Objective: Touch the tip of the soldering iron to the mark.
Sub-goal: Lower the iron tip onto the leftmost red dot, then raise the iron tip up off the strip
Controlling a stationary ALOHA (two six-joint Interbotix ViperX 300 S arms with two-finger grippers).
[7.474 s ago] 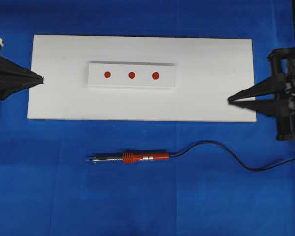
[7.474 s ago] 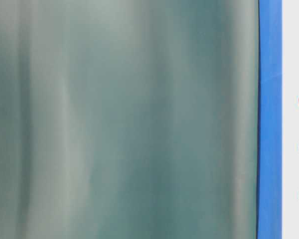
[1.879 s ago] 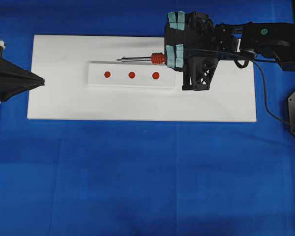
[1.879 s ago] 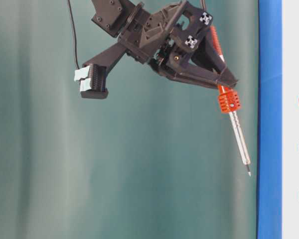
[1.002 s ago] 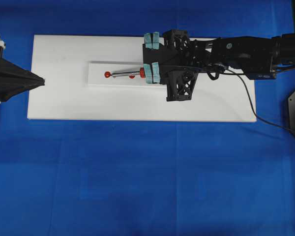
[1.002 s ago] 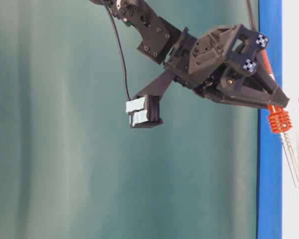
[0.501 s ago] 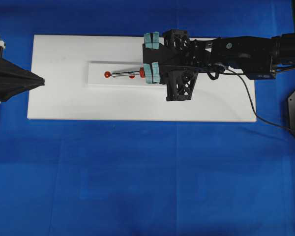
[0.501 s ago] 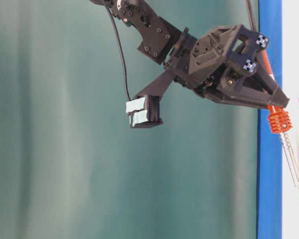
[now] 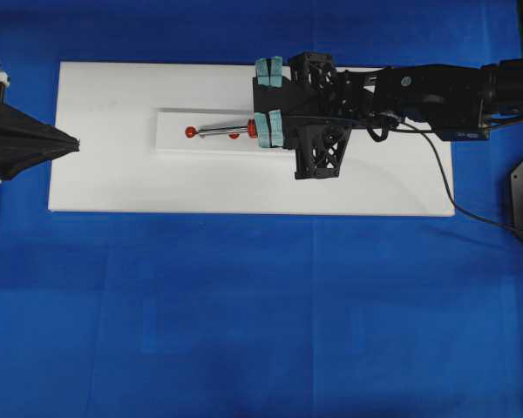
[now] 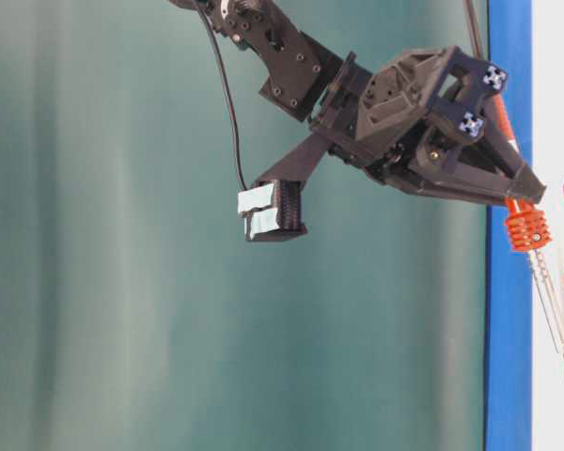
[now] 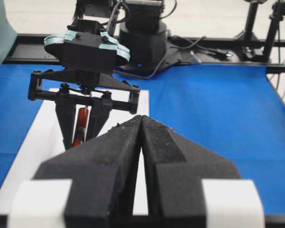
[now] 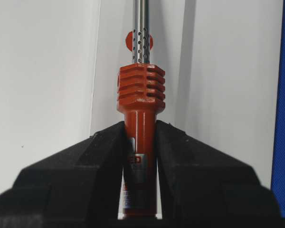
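The right hand (image 12: 138,142) is clamped on the soldering iron (image 12: 140,104), red-orange ribbed handle with perforated silver shaft.

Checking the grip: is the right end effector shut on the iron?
Shut: right end effector fingers clamp the red-orange ribbed-handled soldering iron.

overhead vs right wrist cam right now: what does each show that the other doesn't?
Overhead only: the tip of the soldering iron resting at the leftmost red mark, the whole white board, the cord trailing off to the right, and the left gripper parked shut at the board's left end.
Right wrist only: the right gripper's fingers clamped on the red-orange handle, its printed label, and the perforated shaft crossing a red mark.
Both: the iron held by the right gripper over the raised white strip.
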